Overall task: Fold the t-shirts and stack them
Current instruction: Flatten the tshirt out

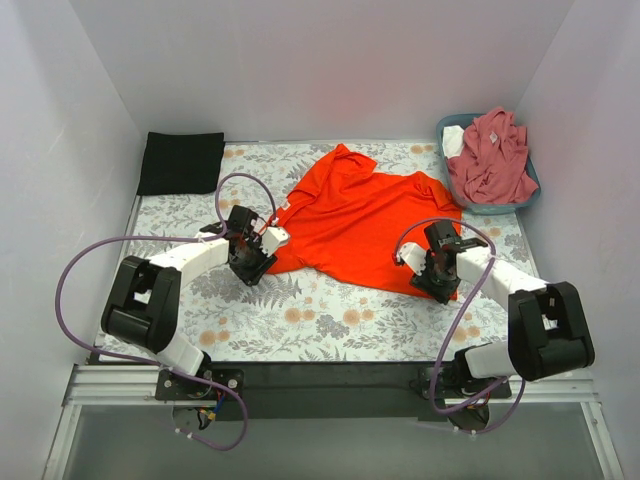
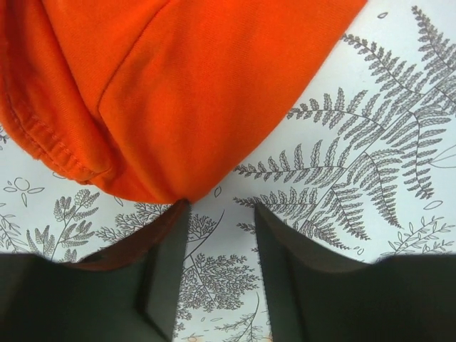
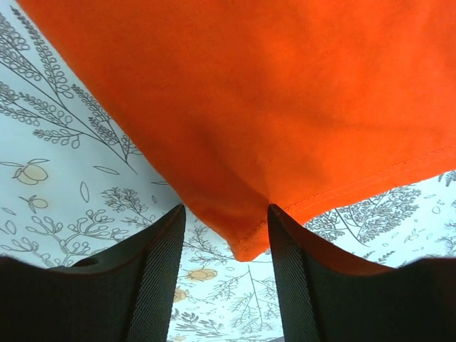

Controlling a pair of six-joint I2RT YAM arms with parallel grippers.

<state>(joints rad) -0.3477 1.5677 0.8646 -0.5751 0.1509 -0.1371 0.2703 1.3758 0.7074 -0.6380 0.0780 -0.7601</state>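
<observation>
A bright orange-red t-shirt point(image 1: 360, 215) lies spread and rumpled on the floral table covering. My left gripper point(image 1: 250, 265) stands at its near-left hem. In the left wrist view the left gripper point(image 2: 221, 206) is open, with only covering between the fingers; the shirt's hem point(image 2: 142, 107) lies just past the tips. My right gripper point(image 1: 437, 285) is at the shirt's near-right corner. In the right wrist view the right gripper point(image 3: 226, 208) is open, and the stitched corner point(image 3: 246, 242) pokes between its fingers without being clamped. A black folded t-shirt point(image 1: 180, 162) lies at the back left. A dusty-pink one point(image 1: 492, 155) sits in the basket.
A blue-grey plastic basket point(image 1: 442, 124) stands at the back right corner against the wall. White walls close in the table on three sides. The floral table covering point(image 1: 330, 320) shows in front of the orange shirt.
</observation>
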